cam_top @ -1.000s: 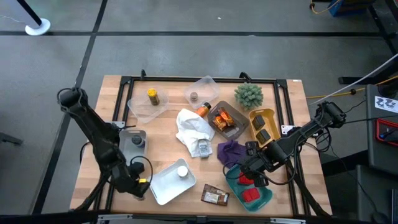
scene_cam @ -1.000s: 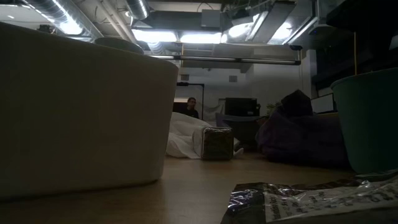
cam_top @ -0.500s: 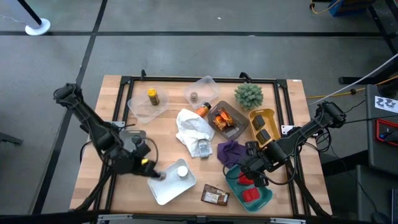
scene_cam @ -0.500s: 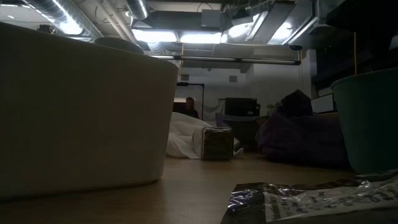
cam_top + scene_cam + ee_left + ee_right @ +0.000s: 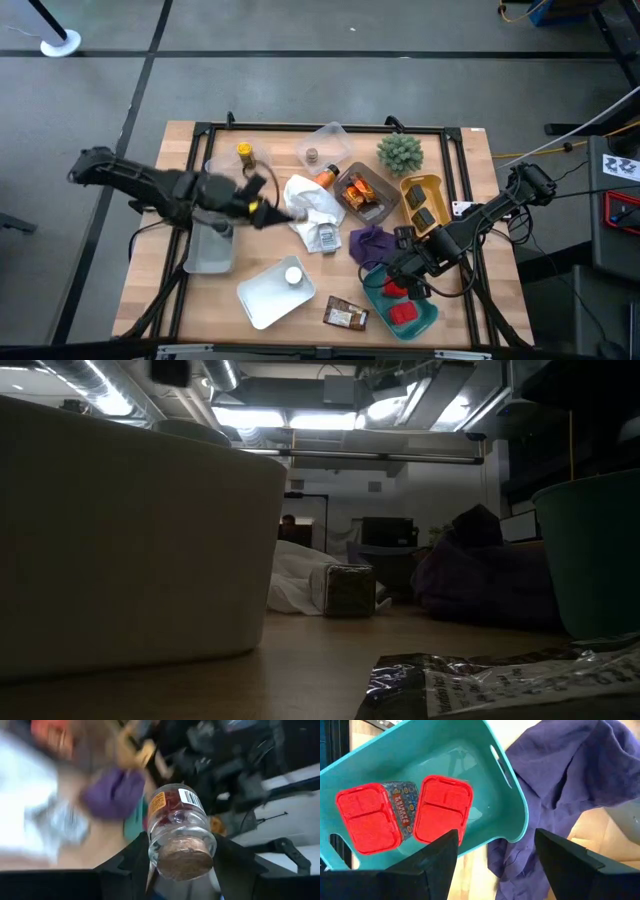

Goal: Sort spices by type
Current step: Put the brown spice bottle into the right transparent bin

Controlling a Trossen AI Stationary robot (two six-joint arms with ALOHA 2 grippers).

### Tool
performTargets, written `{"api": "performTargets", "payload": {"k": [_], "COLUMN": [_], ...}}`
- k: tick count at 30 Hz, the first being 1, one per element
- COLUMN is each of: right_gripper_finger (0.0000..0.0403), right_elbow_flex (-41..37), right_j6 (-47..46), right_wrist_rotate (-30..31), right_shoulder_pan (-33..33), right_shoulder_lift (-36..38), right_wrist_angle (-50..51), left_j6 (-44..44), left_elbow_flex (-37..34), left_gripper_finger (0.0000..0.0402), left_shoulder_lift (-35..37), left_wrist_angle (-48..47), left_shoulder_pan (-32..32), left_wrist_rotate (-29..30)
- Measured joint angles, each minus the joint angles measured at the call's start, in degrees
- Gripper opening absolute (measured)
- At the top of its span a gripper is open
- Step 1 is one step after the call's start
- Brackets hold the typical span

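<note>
1. A cork-stoppered glass spice jar (image 5: 181,830) with an orange label and barcode sits clamped in the left tool (image 5: 268,208), above the bench (image 5: 150,270) just at nine o'clock of the white cloth (image 5: 312,205).
2. The right tool (image 5: 392,272) hangs released over the teal bin (image 5: 515,815), which holds two red-lidded boxes (image 5: 442,809), one showing a patterned side (image 5: 404,807); its print is too small to read.
3. The purple cloth (image 5: 570,785) lies against that bin's rim.
4. At twelve o'clock, one clear tray carries a yellow jar (image 5: 245,154), another a small brown jar (image 5: 312,154).
5. The near white tray (image 5: 262,300) holds a white-capped jar (image 5: 293,276); a grey tray (image 5: 212,255) lies at its ten o'clock.
6. A foil packet (image 5: 346,316) rests at six o'clock.
7. The wrist view's background is blurred.
</note>
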State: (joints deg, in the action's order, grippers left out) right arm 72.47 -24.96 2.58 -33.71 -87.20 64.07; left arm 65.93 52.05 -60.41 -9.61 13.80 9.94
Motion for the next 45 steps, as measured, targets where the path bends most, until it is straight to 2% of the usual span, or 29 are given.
{"api": "performTargets", "payload": {"k": [5, 11, 16, 21, 29, 34, 39, 45], "right_gripper_finger": [0.0262, 0.0262, 0.0262, 0.0262, 0.0262, 0.0262, 0.0262, 0.0262], "right_elbow_flex": [0.0, 0.0, 0.0, 0.0, 0.0, 0.0, 0.0, 0.0], "right_j6": [1.5, 1.5, 1.5, 1.5, 1.8, 2.9, 3.0, 3.0], "right_wrist_rotate": [0.0, 0.0, 0.0, 0.0, 0.0, 0.1, 0.1, 0.1], "right_shoulder_pan": [0.0, 0.0, 0.0, 0.0, 0.0, 0.0, 0.0, 0.0], "right_shoulder_lift": [0.0, 0.0, 0.0, 0.0, 0.0, 0.0, 0.0, 0.0], "right_wrist_angle": [0.0, 0.0, 0.1, 0.1, 0.1, 0.1, 0.1, 0.0], "left_j6": [-13.4, -23.2, -27.8, -34.6, -44.6, -48.3, -50.1, -51.1], "left_elbow_flex": [4.9, 10.7, 17.4, 28.2, 47.5, 55.4, 58.7, 58.9], "left_gripper_finger": [0.0170, 0.0170, 0.0170, 0.0170, 0.0170, 0.0170, 0.0170, 0.0170], "left_shoulder_lift": [-1.5, -6.9, -15.9, -27.5, -45.6, -54.7, -61.1, -64.5], "left_wrist_angle": [-0.2, -0.6, -2.4, -12.2, -29.1, -36.3, -41.4, -42.7], "left_shoulder_pan": [-11.1, -24.3, -33.1, -39.4, -46.0, -48.3, -49.8, -51.4], "left_wrist_rotate": [-3.6, -12.4, -20.3, -24.0, -24.0, -22.0, -18.6, -15.3]}}
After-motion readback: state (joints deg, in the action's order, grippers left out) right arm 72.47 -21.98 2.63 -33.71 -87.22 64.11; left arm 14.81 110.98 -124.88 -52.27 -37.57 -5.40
